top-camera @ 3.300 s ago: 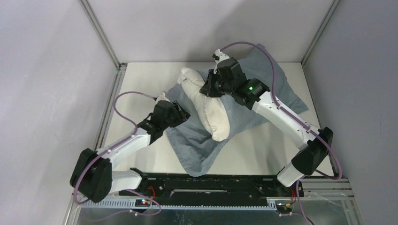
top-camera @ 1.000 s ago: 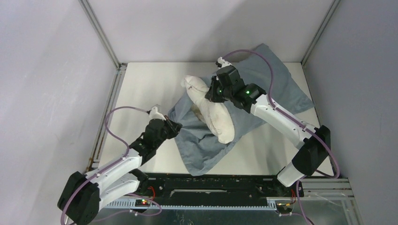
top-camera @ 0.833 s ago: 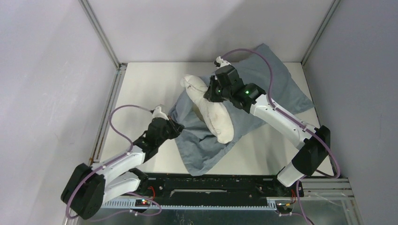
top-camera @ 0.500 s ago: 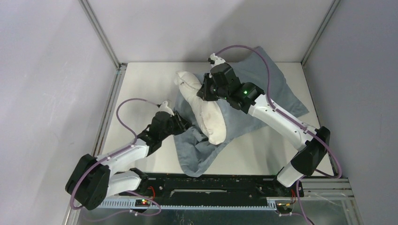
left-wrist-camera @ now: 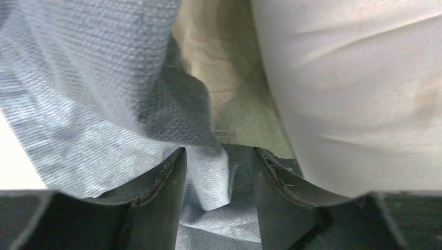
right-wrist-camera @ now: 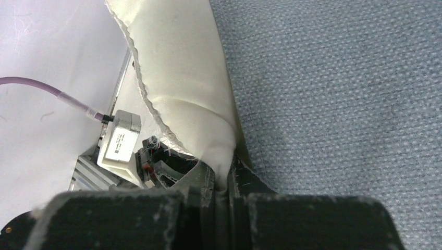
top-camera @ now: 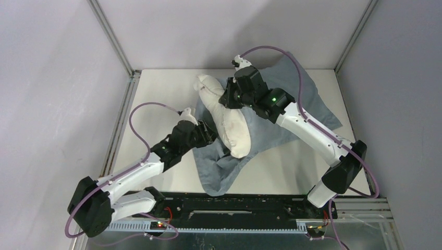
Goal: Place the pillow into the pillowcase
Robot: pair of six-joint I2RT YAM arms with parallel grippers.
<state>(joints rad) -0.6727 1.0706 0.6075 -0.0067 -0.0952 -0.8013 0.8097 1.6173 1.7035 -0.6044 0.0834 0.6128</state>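
The off-white pillow (top-camera: 231, 121) lies slanted across the wrinkled blue-grey pillowcase (top-camera: 307, 107), its far end lifted. On that far end's seam edge my right gripper (top-camera: 230, 99) is shut; the right wrist view shows the pillow (right-wrist-camera: 177, 67) pinched in the gripper (right-wrist-camera: 225, 179) over the pillowcase (right-wrist-camera: 339, 94). My left gripper (top-camera: 206, 136) is at the pillowcase's left edge beside the pillow. In the left wrist view the gripper (left-wrist-camera: 219, 174) stands open, with a loose fold of pillowcase (left-wrist-camera: 94, 78) between its fingers (left-wrist-camera: 166, 182). The pillow (left-wrist-camera: 354, 94) bulges at right, over the paler inner side (left-wrist-camera: 234, 104).
White walls and metal frame posts (top-camera: 112, 44) close in the table (top-camera: 161, 94) on three sides. Purple cables (top-camera: 140, 112) loop off both arms. The left arm's wrist camera box (right-wrist-camera: 120, 138) shows close to the pillow in the right wrist view.
My left gripper has closed a little and moved up and right to the pillowcase edge by the pillow. The right gripper has carried the pillow's far end slightly left.
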